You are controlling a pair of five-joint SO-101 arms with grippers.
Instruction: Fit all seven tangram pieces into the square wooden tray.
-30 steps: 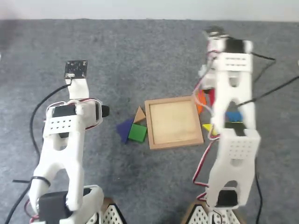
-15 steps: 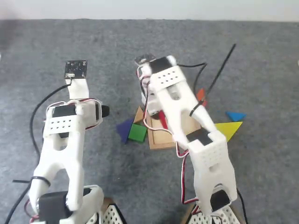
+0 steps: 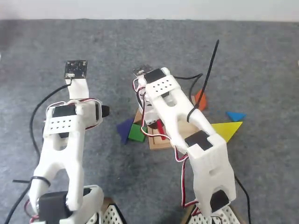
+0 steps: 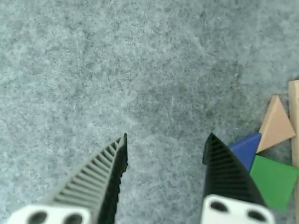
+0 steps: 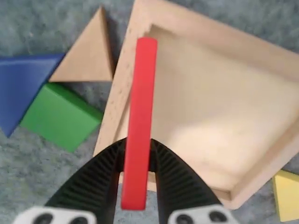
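My right gripper (image 5: 138,147) is shut on a flat red piece (image 5: 142,93), held on edge above the near-left side of the square wooden tray (image 5: 205,107). In the high view the red piece (image 3: 160,129) hangs under the right arm, which covers most of the tray (image 3: 155,143). Left of the tray lie a tan triangle (image 5: 88,53), a green square (image 5: 60,116) and a dark blue piece (image 5: 21,84). Right of it are an orange piece (image 3: 200,98), a yellow triangle (image 3: 227,128) and a small blue triangle (image 3: 235,115). My left gripper (image 4: 166,140) is open over bare carpet, left of the dark blue piece (image 4: 245,148).
Grey carpet (image 3: 107,51) covers the whole table. The left arm (image 3: 70,123) stands left of the piece cluster. A black cable (image 3: 208,70) rises from the right arm above the orange piece.
The right arm has swung from the pieces right of the tray across to the tray's left side, carrying the red piece. The left arm has kept still.
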